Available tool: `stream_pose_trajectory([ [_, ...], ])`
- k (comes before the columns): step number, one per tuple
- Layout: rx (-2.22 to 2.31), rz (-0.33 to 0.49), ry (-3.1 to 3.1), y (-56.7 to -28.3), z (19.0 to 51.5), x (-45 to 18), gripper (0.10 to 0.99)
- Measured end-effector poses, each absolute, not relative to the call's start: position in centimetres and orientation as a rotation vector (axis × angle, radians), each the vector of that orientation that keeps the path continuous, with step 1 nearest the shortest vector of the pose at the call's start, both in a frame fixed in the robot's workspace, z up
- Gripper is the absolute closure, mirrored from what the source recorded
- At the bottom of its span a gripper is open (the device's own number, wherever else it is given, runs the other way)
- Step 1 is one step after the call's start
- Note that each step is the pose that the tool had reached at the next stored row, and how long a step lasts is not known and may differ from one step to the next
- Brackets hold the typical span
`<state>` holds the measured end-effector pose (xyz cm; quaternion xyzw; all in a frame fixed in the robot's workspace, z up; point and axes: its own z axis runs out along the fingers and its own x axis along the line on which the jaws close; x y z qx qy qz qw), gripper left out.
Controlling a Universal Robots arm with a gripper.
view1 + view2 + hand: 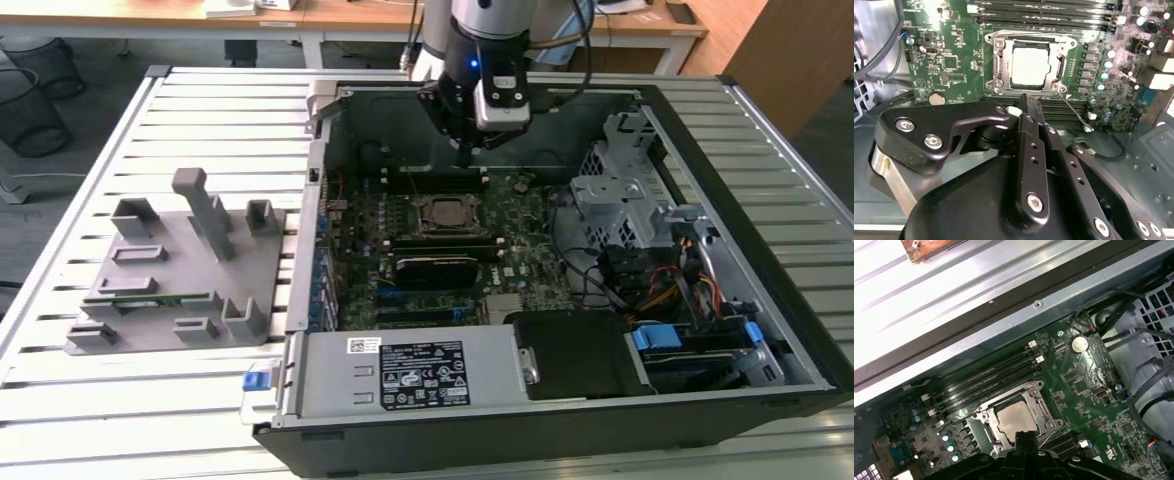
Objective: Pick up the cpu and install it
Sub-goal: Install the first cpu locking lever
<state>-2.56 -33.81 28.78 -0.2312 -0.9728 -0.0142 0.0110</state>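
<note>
Claw (1026, 107) pressed together, empty, hovering well above cpu (1031, 66), which sits in socket (999, 65). Best kept vertical & clear of frame, approx. centred.

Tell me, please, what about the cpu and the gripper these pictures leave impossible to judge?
- Whether the cpu is fully seated in its socket: no view settles its contact.
- The cpu's near edge in the first wrist view: covered by the gripper.
- Socket detail in the exterior view: too small.
</note>
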Motion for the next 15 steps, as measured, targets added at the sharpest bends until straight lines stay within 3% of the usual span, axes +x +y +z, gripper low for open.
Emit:
stream_pose_trajectory([
  [15,-0.353,-0.048,-3.110,-33.82,28.56,-2.56,0.980],
])
